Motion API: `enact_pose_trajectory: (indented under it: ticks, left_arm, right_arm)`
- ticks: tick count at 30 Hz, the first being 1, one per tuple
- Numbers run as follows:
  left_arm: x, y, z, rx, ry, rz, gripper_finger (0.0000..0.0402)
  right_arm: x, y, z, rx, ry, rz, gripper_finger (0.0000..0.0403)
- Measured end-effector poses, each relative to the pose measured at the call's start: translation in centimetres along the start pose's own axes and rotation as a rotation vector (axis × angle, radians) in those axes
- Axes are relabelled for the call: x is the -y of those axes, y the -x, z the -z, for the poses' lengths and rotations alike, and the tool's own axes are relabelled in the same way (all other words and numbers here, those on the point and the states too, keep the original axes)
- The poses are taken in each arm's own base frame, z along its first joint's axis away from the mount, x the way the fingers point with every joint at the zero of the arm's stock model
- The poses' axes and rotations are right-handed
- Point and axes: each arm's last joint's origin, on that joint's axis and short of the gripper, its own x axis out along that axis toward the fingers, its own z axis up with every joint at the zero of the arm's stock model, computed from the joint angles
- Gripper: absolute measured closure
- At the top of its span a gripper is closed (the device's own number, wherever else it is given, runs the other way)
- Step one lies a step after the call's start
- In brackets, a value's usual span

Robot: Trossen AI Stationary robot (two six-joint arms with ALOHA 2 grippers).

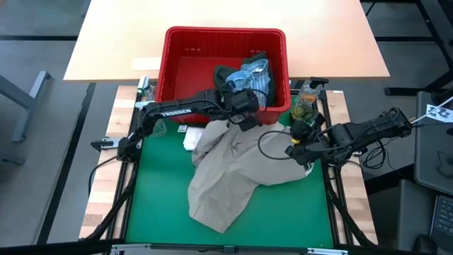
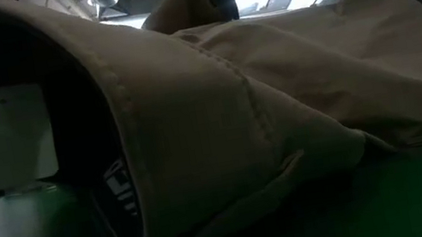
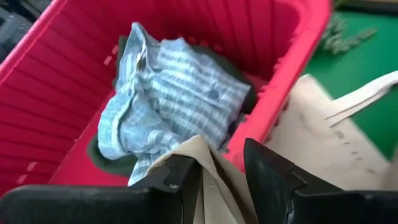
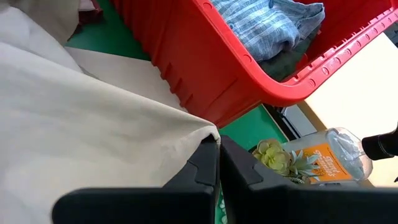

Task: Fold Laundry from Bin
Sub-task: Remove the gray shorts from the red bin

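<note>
While we read the worktop (image 1: 233,234) from left to right, we note these lines:

Left gripper (image 1: 244,122): we see it at the near rim of the bin, over the top edge of the tan garment; in its wrist view the two fingers (image 3: 273,180) stand apart with a fold of tan cloth held up between them.

Bin (image 1: 177,49): the red crate sits at the far edge of the green mat, upright, with the blue-white striped shirt (image 1: 255,74) bunched in its right half on top of a dark green garment (image 1: 225,73).

Tan garment (image 1: 233,173): we find it spread over the middle of the mat, its upper edge against the bin's near wall, its lower part trailing toward the near left; in the low view it fills almost the whole picture.

White cloth (image 1: 190,137): a small pale piece lies just left of the tan garment.

Right gripper (image 1: 299,150): we see it at the garment's right edge, fingers (image 4: 205,168) pressed together on a corner of the tan cloth.

Bottle (image 1: 308,95): it stands right of the bin, with a small green plant (image 1: 303,110) beside it.
</note>
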Motion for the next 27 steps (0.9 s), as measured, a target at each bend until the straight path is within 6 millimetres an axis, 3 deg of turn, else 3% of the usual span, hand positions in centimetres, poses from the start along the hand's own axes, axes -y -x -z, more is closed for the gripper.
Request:
enact_pose_trajectory:
  ticks: [4,12,20,27]
  left_arm:
    - [-0.4,0.9,-0.7,0.066,-0.031,0.031,0.0286]
    - [-0.8,0.9,-2.5,0.223,-0.194,0.011,0.0285]
    - [-2.2,0.2,-2.6,0.204,-0.169,-0.081,0.0279]
    - [-3.1,-0.6,-2.4,0.176,-0.013,-0.014,0.0261]
  right_arm:
    - [0.0,0.0,0.0,-0.001,0.000,0.000,0.0397]
    - [-0.1,0.0,0.0,-0.011,0.000,-0.011,0.0397]
    - [-0.1,0.0,0.0,-0.013,0.000,-0.014,0.0397]
    - [-0.1,0.0,0.0,-0.015,0.000,-0.016,0.0397]
